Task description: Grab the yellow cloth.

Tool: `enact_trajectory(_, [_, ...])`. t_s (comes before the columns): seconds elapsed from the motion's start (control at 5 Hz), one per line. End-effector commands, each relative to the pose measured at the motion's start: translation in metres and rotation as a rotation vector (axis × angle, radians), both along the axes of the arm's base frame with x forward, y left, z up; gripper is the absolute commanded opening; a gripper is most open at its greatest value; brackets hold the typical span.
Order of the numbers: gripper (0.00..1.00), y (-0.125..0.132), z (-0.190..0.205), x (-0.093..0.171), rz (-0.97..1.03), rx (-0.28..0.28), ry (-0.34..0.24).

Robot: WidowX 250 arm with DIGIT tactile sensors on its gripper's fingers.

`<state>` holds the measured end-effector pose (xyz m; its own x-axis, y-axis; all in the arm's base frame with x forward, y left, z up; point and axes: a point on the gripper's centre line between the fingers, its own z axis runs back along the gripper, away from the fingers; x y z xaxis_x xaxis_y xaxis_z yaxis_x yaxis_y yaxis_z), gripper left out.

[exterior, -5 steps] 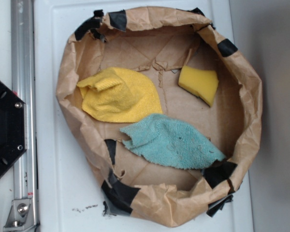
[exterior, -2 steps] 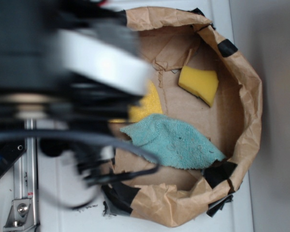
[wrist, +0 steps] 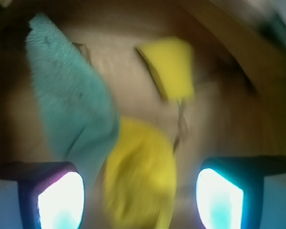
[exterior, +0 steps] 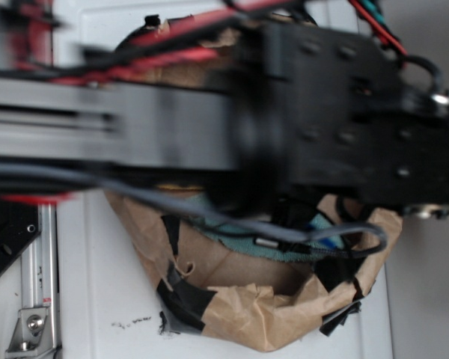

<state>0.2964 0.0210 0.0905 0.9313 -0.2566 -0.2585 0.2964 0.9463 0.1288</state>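
In the blurred wrist view the yellow cloth (wrist: 140,174) lies on the brown paper floor below my gripper (wrist: 140,202), between the two wide-apart fingers (wrist: 62,200). The gripper is open and holds nothing. In the exterior view the black arm (exterior: 322,112) covers the yellow cloth completely; the fingers do not show there.
A teal cloth (wrist: 71,100) lies to the right and in front of the yellow cloth, with only an edge showing under the arm (exterior: 243,243). A yellow sponge block (wrist: 170,67) sits farther back. All lie inside a brown paper bag nest (exterior: 232,307) with raised walls and black tape.
The arm has swung from the left across the nest to the right and now hides the yellow cloth, the sponge and most of the teal cloth in the exterior view.
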Motion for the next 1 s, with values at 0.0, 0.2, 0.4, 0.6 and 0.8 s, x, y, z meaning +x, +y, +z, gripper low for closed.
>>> enact_trajectory(0.0, [1.0,-0.011,-0.088,-0.046,-0.375,-0.001,0.097])
enact_trajectory(0.2, [1.0,-0.019,-0.063,-0.07,-0.309,-0.068,0.071])
enact_trajectory(0.4, [1.0,-0.007,-0.034,-0.081,-0.237,-0.135,-0.001])
enact_trajectory(0.6, [1.0,-0.001,-0.026,-0.086,-0.139,-0.148,-0.058])
enact_trajectory(0.8, [1.0,-0.001,-0.01,-0.092,-0.132,-0.172,-0.111])
